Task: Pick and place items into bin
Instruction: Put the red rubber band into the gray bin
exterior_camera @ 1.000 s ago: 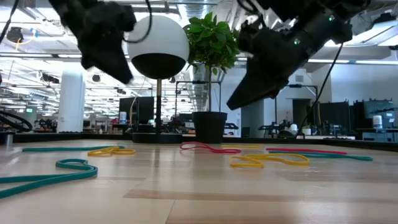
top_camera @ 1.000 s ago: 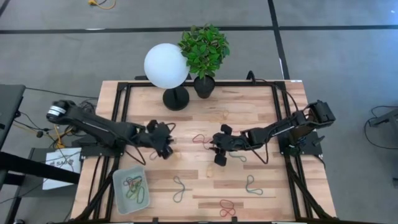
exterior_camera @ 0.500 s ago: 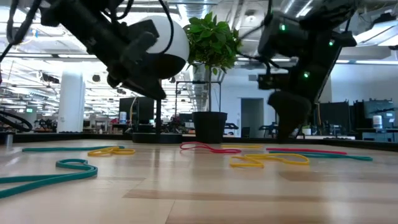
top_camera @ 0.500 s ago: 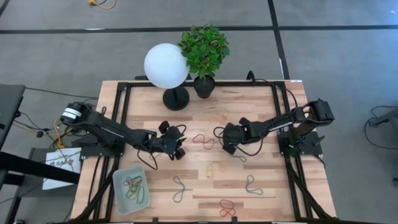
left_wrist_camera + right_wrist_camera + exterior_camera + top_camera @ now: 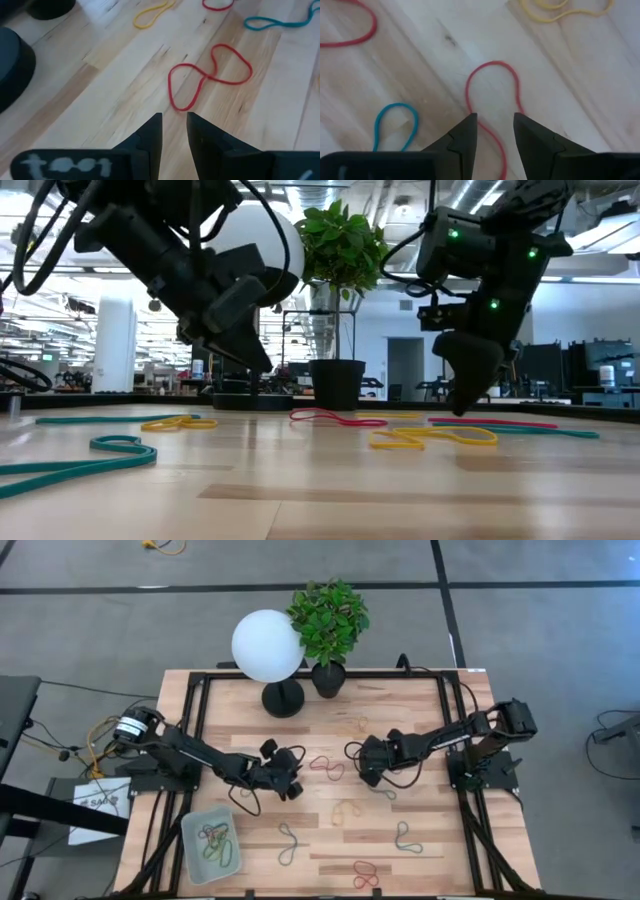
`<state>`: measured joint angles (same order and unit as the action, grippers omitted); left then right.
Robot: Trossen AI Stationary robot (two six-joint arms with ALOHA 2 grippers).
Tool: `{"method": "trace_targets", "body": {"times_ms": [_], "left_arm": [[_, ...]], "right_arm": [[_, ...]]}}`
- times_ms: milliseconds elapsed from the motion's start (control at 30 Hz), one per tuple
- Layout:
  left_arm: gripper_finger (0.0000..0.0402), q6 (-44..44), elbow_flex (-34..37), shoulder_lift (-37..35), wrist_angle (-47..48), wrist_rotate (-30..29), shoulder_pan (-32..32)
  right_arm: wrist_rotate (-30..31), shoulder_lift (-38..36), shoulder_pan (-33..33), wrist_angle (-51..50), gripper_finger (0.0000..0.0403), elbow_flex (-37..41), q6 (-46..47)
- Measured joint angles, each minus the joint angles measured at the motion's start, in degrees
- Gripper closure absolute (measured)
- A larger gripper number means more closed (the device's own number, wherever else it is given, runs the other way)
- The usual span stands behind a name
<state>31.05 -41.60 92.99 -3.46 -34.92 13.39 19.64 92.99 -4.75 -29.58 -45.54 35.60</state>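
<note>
Left pincer [image 5: 174, 131] hovering just short of red band [image 5: 207, 75], fingers narrowly parted, gripping nothing. Right pincer [image 5: 494, 132] parted, straddling second red loop [image 5: 492, 92] on worktop [image 5: 420, 730]. Step: picking. Next: descending, closing, carrying to bin [image 5: 190, 830] at worktop's left corner.

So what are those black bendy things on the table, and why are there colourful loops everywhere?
They are two robot arms. One camera looks down from above, one peeks across the tabletop, and one rides on each wrist. The loops are rubber bands, to be put into the pale bin, which already holds a few. The left gripper is low beside a twisted red rubber band, fingers slightly apart, holding nothing. The right gripper is open over another red band, not gripping it. The white globe lamp and potted plant just stand at the far edge.
</note>
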Motion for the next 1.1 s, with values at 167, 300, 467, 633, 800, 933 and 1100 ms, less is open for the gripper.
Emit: {"method": "trace_targets", "body": {"times_ms": [167, 300, 467, 633, 800, 933, 1100], "left_arm": [[0.0322, -0.5, 0.0, 0.0, -1.0, 0.0, 0.0], [0.0322, -0.3, 0.0, 0.0, -0.9, 0.0, 0.0], [0.0322, -0.2, 0.0, 0.0, -0.8, 0.0, 0.0], [0.0322, 0.0, 0.0, 0.0, -0.8, 0.0, 0.0], [0.0322, 0.0, 0.0, 0.0, -0.8, 0.0, 0.0], [0.0322, 0.0, 0.0, 0.0, -0.8, 0.0, 0.0], [0.0322, -0.1, 0.0, 0.0, -3.0, -0.1, 0.0]], "right_arm": [[-1.9, 0.0, -0.1, 0.0, 0.0281, 0.0, 0.0], [-1.9, 1.2, -0.1, -0.1, 0.0281, 0.0, 0.0], [-0.3, 4.0, -0.1, 0.2, 0.0281, -0.3, -0.9], [2.0, 5.2, 0.5, 0.7, 0.0298, -0.4, -1.1], [1.0, 3.9, 0.6, 3.0, 0.0382, -0.1, -3.0], [1.2, 2.6, 0.8, 6.1, 0.0392, 0.2, -5.7], [3.3, -1.5, 0.0, 11.3, 0.0399, -0.5, -7.9]]}}
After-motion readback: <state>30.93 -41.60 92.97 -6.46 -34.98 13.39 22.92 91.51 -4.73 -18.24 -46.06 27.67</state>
